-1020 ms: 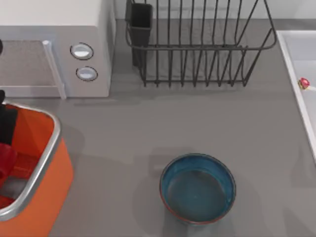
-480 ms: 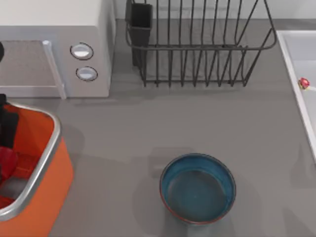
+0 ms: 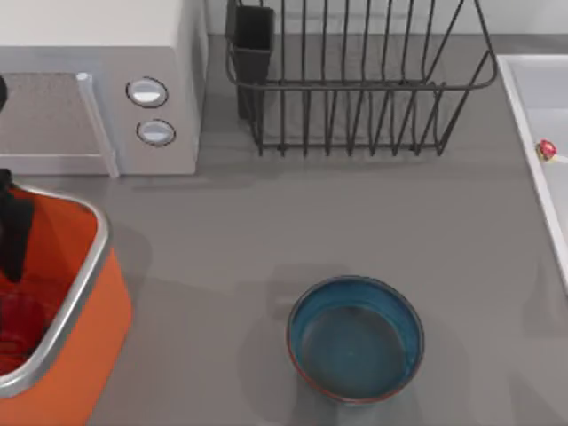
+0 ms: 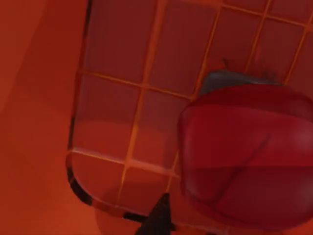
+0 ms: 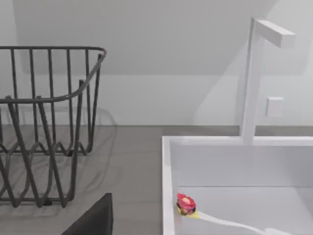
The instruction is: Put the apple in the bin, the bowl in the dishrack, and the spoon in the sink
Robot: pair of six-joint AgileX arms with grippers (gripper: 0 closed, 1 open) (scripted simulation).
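Left jaws over bin (image 3: pixel 84 266), apple (image 4: pixel 249 156)

The bin (image 3: pixel 84 293) sits at the surface's left, the sink (image 3: pixel 532 142) at its right holding the spoon (image 3: pixel 547 150). The dishrack (image 3: pixel 355 84) stands behind the bowl (image 3: pixel 355 339).

One glossy red apple (image 4: pixel 249 161), one blue-teal glazed bowl (image 3: pixel 355 339), one tiny red-and-pale spoon (image 3: pixel 547 150), one orange bin (image 3: pixel 75 293), one dark wire dishrack (image 3: pixel 355 84), one pale sink (image 5: pixel 167 196), one white microwave (image 3: pixel 98 84) with two round knobs.
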